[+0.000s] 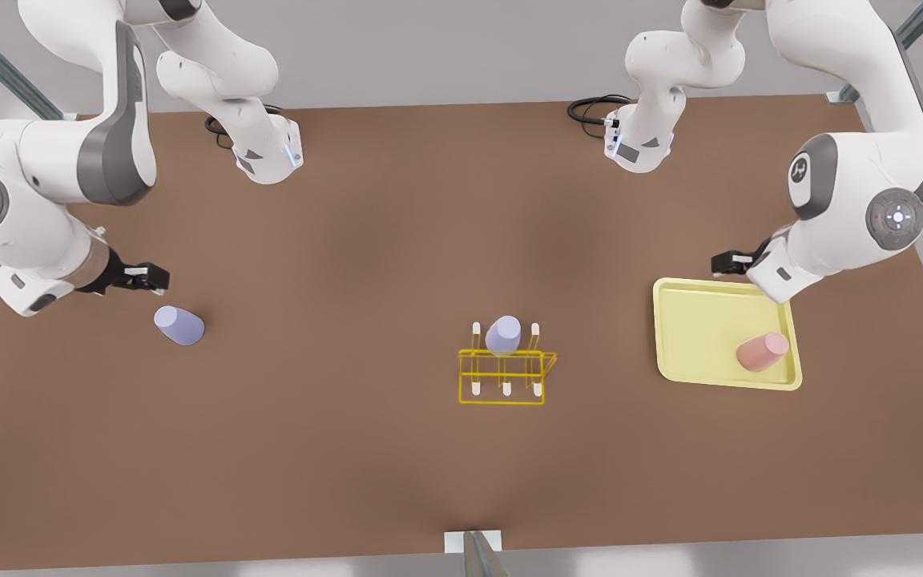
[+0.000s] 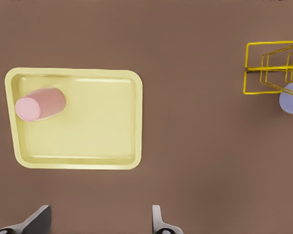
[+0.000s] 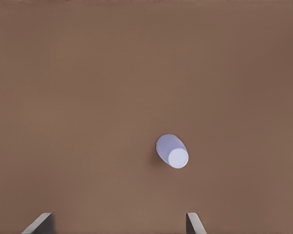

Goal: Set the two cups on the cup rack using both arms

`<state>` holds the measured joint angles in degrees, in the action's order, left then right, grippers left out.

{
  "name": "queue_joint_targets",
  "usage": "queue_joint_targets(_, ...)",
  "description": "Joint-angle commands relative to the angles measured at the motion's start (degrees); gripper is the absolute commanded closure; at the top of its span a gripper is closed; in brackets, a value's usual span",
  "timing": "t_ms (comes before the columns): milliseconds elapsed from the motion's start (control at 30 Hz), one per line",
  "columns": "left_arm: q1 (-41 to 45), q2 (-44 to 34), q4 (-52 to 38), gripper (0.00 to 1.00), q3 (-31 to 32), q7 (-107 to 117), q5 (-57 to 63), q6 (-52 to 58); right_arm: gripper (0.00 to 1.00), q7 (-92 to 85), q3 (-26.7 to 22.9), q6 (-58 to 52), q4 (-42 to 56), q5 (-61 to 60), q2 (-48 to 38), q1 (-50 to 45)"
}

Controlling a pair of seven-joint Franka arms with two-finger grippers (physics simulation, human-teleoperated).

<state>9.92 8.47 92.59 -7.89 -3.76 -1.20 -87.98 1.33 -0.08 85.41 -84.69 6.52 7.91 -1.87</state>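
Right wrist view: lavender cup [image 3: 172, 151] beyond parted jaws.

1. Front view: mounted high, off the arms, looking steeply down over the whole brown table [image 1: 349, 449]; arm bases at the far edge.
2. Left wrist view: looking straight down from well above, over the pale yellow tray [image 2: 102, 146] with the pink cup [image 2: 39, 104]; fingertips [image 2: 158, 222] at the frame edge. Yellow cup rack [image 2: 263, 68] at one side.
3. Right wrist view: looking straight down from well above on the loose lavender cup [image 3: 172, 151].
4. Shared: tray [image 1: 698, 332], pink cup [image 1: 762, 351] and rack [image 1: 503, 377] between front and left wrist views; loose lavender cup [image 1: 179, 325] between front and right wrist views.
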Motion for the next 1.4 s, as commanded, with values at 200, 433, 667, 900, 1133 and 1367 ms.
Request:
queue_joint_targets(200,-10.62,11.21,2.86,0.00,-6.70,-12.94,-1.70,-26.10,0.00,-1.06,-0.19,6.70,3.13,0.96,16.96,10.65)
queue_joint_targets(433,-17.04,19.31,3.21,0.00,-4.06,-29.38,-8.74,-38.67,0.00,-11.18,-0.01,26.47,-5.30,-8.36,17.58,15.05)
queue_joint_targets(667,-16.95,20.71,8.22,0.00,-1.34,-29.38,-6.71,-44.91,0.00,-19.44,-0.36,46.68,-32.54,-7.84,4.92,15.40)
queue_joint_targets(900,-16.95,21.24,11.03,0.00,-1.25,-29.47,-4.78,-46.93,0.00,-19.70,-1.07,58.03,-42.83,-7.75,2.98,15.49)
queue_joint_targets(1133,-17.04,24.05,11.65,0.00,-1.25,-29.38,-4.69,-47.55,0.00,-20.58,-2.38,60.05,-46.53,-7.84,4.92,15.84)
queue_joint_targets(1367,-17.39,25.46,12.88,0.00,-1.25,-29.38,-4.78,-47.64,0.00,-20.67,-3.17,60.49,-49.87,-7.84,6.76,15.93)
